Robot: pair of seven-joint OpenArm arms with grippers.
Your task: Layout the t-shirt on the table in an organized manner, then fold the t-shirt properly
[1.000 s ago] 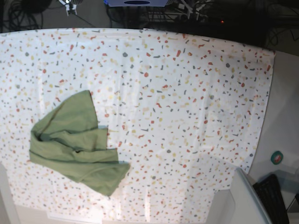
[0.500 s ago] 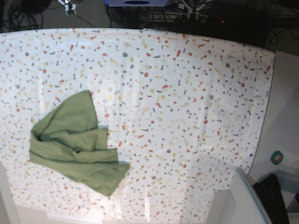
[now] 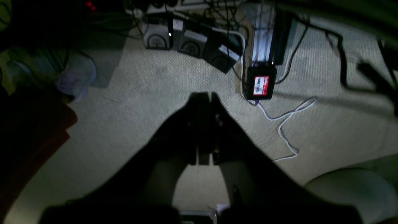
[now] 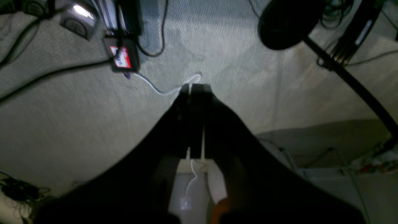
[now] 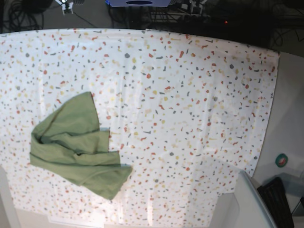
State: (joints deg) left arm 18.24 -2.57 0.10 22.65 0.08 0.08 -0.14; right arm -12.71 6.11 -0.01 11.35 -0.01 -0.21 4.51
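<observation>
The olive-green t-shirt [image 5: 76, 147] lies crumpled in a loose heap on the left side of the speckled table [image 5: 190, 95] in the base view, with folds overlapping. Neither arm shows over the table there. In the left wrist view my left gripper [image 3: 205, 95] is shut, its dark fingers pressed together above a carpeted floor, holding nothing. My right gripper [image 4: 196, 87] is likewise shut and empty in the right wrist view, also hanging over carpet. The t-shirt and table are out of both wrist views.
A grey bin [image 5: 247, 204] sits at the table's lower right corner, a small green roll [image 5: 281, 160] beside it. On the floor lie a black box with a red label [image 3: 260, 84], a white cable [image 3: 286, 124] and a dark stand [image 4: 289, 21].
</observation>
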